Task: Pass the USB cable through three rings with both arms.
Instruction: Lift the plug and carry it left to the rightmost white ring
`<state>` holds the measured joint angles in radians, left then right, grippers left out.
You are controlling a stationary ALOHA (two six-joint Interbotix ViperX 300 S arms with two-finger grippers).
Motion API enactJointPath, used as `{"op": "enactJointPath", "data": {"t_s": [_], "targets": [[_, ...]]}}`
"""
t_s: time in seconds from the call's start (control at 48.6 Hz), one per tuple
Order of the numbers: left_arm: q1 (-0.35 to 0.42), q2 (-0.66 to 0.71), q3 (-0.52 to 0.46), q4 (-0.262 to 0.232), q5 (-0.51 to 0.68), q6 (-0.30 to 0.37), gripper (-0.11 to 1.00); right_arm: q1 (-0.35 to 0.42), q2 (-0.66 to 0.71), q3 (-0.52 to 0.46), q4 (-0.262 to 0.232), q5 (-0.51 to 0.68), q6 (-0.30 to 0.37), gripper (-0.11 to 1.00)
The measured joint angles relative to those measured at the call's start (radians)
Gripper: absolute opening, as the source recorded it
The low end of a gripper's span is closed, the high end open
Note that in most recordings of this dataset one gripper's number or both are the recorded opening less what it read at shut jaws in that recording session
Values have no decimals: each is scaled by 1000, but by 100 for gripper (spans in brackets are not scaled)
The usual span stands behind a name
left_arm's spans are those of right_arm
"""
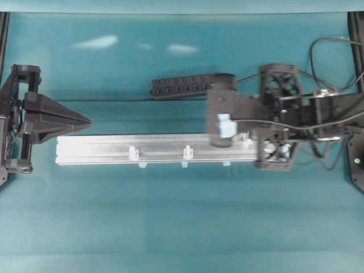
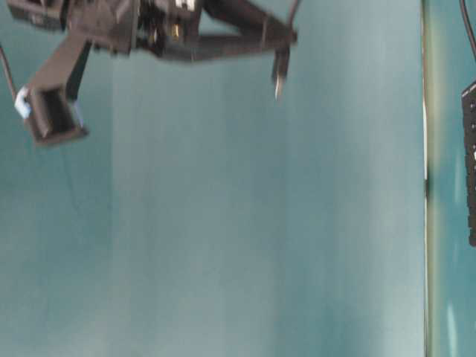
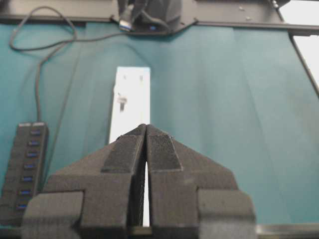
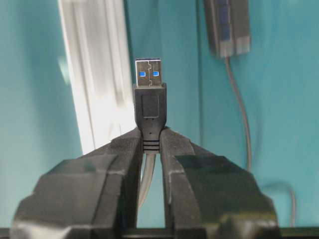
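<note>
Both jaws closed: right gripper point(image 4: 150, 142) pinches USB cable point(image 4: 149, 102) plug, left gripper point(image 3: 146, 132) w/ nothing.

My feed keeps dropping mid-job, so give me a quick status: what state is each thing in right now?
Left gripper: shut, empty, at the rail's left end.
Right gripper: shut on the USB plug.
USB plug: held by its rear, metal tip pointing out, not yet through any ring.
Rings: two visible, upright on the rail, nothing threaded.
Rail: flat on the table.
USB hub: lying behind the rail.
</note>
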<state>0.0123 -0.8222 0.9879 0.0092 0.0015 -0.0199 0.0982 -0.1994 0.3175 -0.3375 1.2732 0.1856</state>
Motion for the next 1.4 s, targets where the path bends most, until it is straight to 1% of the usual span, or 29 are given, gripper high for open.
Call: {"op": "enactJointPath", "data": {"t_s": [0.35,0.412,0.515,0.638,0.741,0.782,0.906,1.07,1.194,1.399], "targets": [[3,0,0,0,0,0,2,-18,-112,195,0,5,2,-6],[3,0,0,0,0,0,2,-20,-127,236,3,-12,3,-6],[3,0,0,0,0,0,2,-23,-141,313,17,-71,8,-6],[3,-2,0,0,0,0,2,-25,-147,411,51,-201,26,-6],[3,0,0,0,0,0,2,-26,-144,465,69,-291,49,-6],[3,-2,0,0,0,0,2,-31,-141,480,69,-314,55,-6],[8,0,0,0,0,0,2,-63,-117,506,69,-377,60,-6],[15,0,0,0,0,-2,2,-110,-64,517,71,-469,60,-6],[15,2,0,0,0,-3,2,-124,-23,517,69,-528,60,-6],[18,3,2,0,0,-3,2,-124,3,517,69,-581,60,-6]]}}
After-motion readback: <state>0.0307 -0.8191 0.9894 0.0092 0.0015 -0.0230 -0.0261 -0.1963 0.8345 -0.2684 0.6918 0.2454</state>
